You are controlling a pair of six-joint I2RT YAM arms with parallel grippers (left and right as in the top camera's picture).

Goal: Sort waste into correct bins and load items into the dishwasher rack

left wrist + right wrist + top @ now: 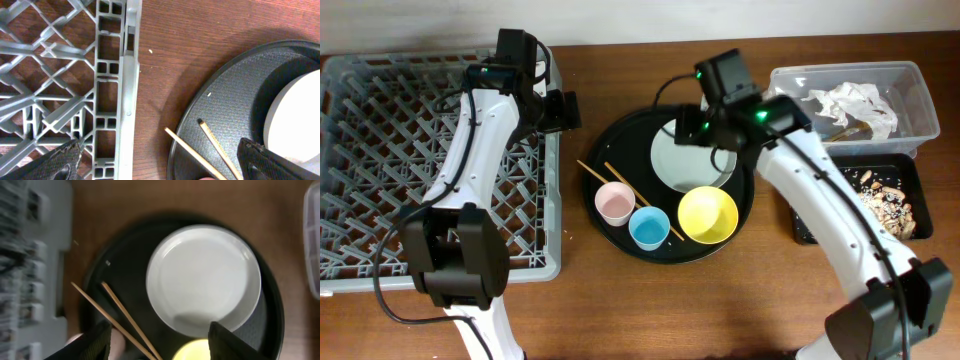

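Observation:
The pale plate (685,160), yellow bowl (708,214), pink cup (615,203), blue cup (649,228) and two chopsticks (610,177) lie on a round black tray (620,135). The grey rack (410,150) stands at the left. Crumpled napkins (855,103) lie in the clear box (920,100). Food scraps (885,205) lie in the shallow black tray (912,170). My left gripper (560,110) is open and empty (160,165) between the rack edge (125,75) and the chopsticks (215,147). My right gripper (695,130) is open and empty (157,340) above the plate (202,277) and chopsticks (120,315).
The round tray's rim (200,100) lies close to the rack's right wall, with a strip of bare wooden table between them. The clear box's edge (312,245) shows at the right of the right wrist view. The yellow bowl (192,352) shows between the right fingers.

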